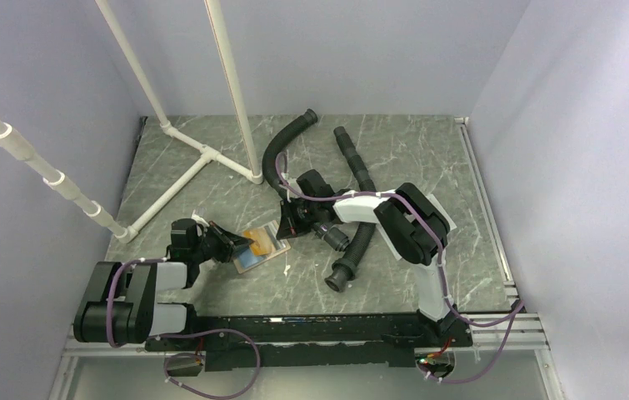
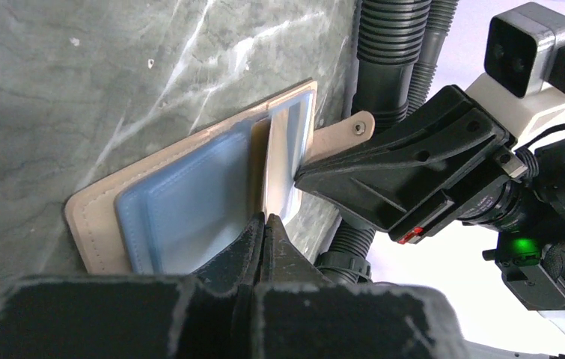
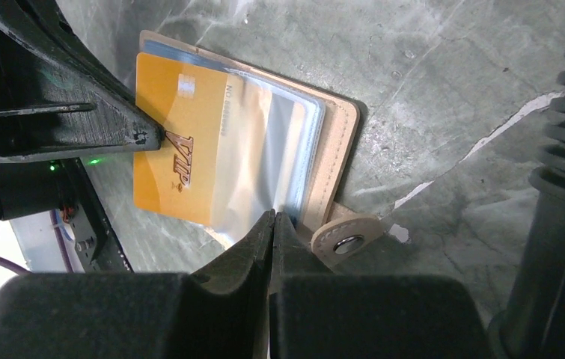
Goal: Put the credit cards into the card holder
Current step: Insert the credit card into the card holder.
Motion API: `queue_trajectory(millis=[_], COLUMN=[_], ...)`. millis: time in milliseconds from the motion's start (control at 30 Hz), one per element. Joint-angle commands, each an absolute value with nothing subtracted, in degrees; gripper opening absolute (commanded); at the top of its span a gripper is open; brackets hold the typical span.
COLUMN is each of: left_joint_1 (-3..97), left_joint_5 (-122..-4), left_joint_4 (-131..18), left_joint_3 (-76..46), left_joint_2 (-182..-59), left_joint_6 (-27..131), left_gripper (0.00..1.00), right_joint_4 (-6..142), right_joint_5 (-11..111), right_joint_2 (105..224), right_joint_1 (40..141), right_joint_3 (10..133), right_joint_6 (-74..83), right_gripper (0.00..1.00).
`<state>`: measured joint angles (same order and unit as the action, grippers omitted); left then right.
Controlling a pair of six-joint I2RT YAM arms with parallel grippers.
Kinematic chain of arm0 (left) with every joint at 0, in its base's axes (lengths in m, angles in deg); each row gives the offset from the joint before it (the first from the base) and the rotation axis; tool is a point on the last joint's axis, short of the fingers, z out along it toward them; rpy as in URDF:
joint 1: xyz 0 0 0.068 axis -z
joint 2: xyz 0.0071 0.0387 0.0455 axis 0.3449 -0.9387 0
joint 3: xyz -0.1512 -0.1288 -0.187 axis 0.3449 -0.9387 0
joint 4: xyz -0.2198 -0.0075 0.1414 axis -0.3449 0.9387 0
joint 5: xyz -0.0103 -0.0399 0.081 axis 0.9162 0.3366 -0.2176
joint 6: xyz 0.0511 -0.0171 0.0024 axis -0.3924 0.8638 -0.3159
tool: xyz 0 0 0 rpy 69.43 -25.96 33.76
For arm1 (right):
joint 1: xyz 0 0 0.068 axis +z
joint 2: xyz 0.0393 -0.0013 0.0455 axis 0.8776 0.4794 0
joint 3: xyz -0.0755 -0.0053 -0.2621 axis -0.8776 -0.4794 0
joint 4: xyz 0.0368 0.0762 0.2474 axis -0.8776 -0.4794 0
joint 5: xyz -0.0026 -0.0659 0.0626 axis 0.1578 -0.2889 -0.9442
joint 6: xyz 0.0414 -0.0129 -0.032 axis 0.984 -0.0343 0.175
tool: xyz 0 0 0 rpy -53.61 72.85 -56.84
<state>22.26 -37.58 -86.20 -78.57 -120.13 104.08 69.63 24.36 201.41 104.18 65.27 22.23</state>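
The tan card holder [image 1: 248, 262] lies open on the table between both grippers, showing blue inner sleeves [image 2: 182, 209] and its snap tab [image 3: 348, 241]. An orange-yellow "VIP" credit card [image 3: 178, 142] sits partly inside a clear sleeve of the holder [image 3: 335, 149]. My left gripper [image 2: 266, 218] is shut on the card's outer edge, which shows edge-on in the left wrist view; it also shows in the top view [image 1: 240, 244]. My right gripper [image 3: 273, 215] is shut on the clear sleeve's edge beside the snap tab, and it shows in the top view [image 1: 284, 227]. No other cards are in view.
Black corrugated hoses [image 1: 359, 225] lie right of and behind the card holder, one curving at the back [image 1: 282, 146]. A white pipe frame [image 1: 202, 154] stands at the back left. Walls close in on both sides.
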Motion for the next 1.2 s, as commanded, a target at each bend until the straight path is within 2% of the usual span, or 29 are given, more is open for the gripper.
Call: queue_trajectory(millis=[0,500,600,1167], left_joint_1=[22.4,22.5,22.5,22.5], left_joint_5=[-40.8,-30.4,-29.3,-40.1], left_joint_4=[-89.2,-110.5,-109.1,-112.3], left_joint_3=[-78.7,-80.4,-79.5,-81.4], left_joint_2=[-119.9,-138.7,-140.5,-138.3], left_joint_6=[105.5,110.0,110.0,113.1], left_gripper=[0.00,0.00,0.00,0.00], right_joint_4=[65.4,64.7,64.8,65.0], right_joint_5=[26.7,26.6,26.6,26.9], right_joint_2=[205.2,205.2,205.3,205.4], right_joint_1=[105.7,105.8,105.8,105.8], right_joint_3=[62.9,63.2,63.1,63.0], right_joint_6=[22.7,21.9,21.8,22.5], right_gripper=[0.02,0.01,0.01,0.00])
